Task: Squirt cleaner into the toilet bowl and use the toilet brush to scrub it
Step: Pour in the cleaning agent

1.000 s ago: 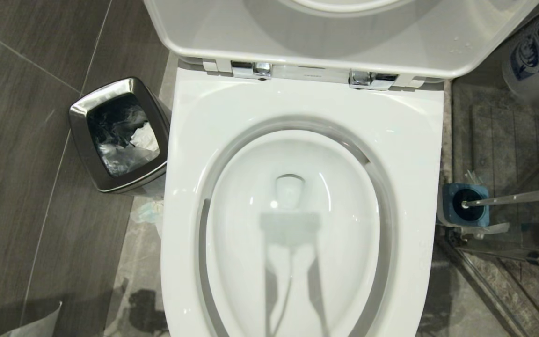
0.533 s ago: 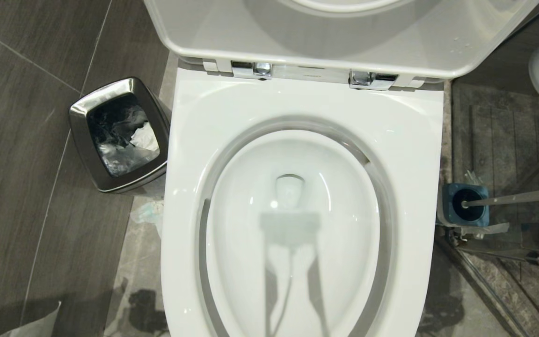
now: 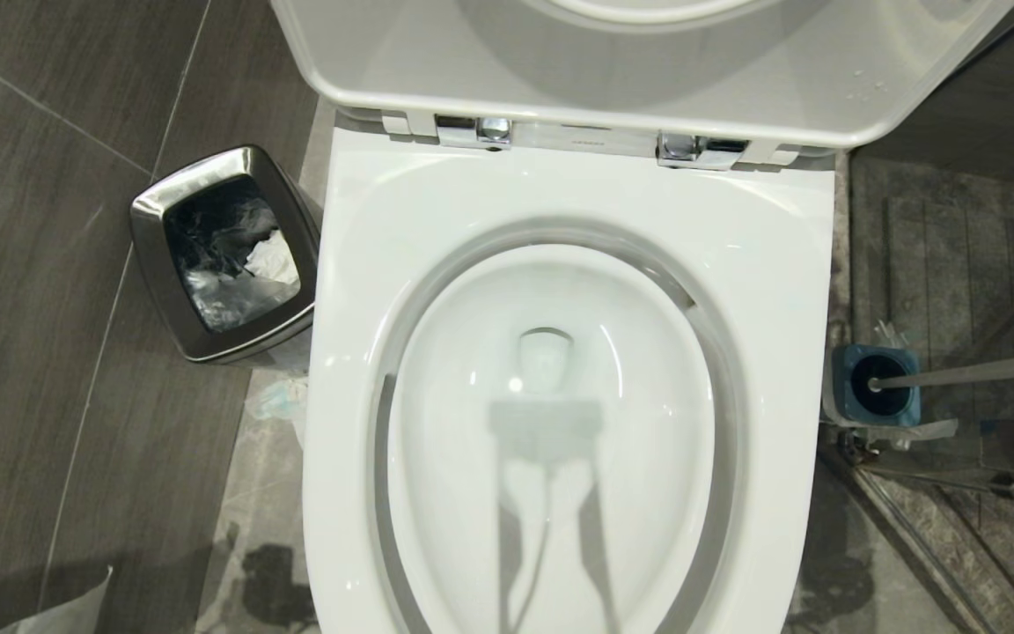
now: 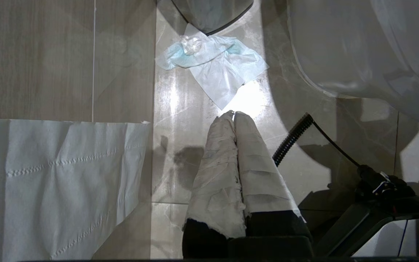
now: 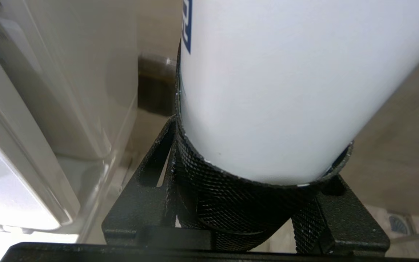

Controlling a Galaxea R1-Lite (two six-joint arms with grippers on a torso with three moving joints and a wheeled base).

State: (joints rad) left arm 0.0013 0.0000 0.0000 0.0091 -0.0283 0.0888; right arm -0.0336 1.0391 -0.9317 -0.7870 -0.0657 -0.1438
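Observation:
The toilet bowl (image 3: 560, 440) fills the middle of the head view, lid and seat raised, water in the basin. The toilet brush (image 3: 965, 372) stands to the bowl's right with its black head in a blue-and-grey holder (image 3: 846, 374); its white handle leans off to the right. Neither arm shows in the head view. In the right wrist view my right gripper (image 5: 253, 174) is shut on the cleaner's white bottle (image 5: 275, 83), which has blue print and a black mesh sleeve round its held end. My left gripper (image 4: 234, 114), wrapped in white tape, hangs shut and empty above the floor.
A small steel waste bin (image 3: 150, 220) stands left of the toilet. A crumpled blue-white wipe (image 4: 213, 65) lies on the floor tiles, and a sheet of tissue paper (image 4: 49, 182) hangs by the wall. A glass shower partition's frame (image 3: 929, 480) runs behind the brush holder.
The white bottle with blue print at the head view's upper right slid further right and left that view. Toilet, bin and brush have not moved.

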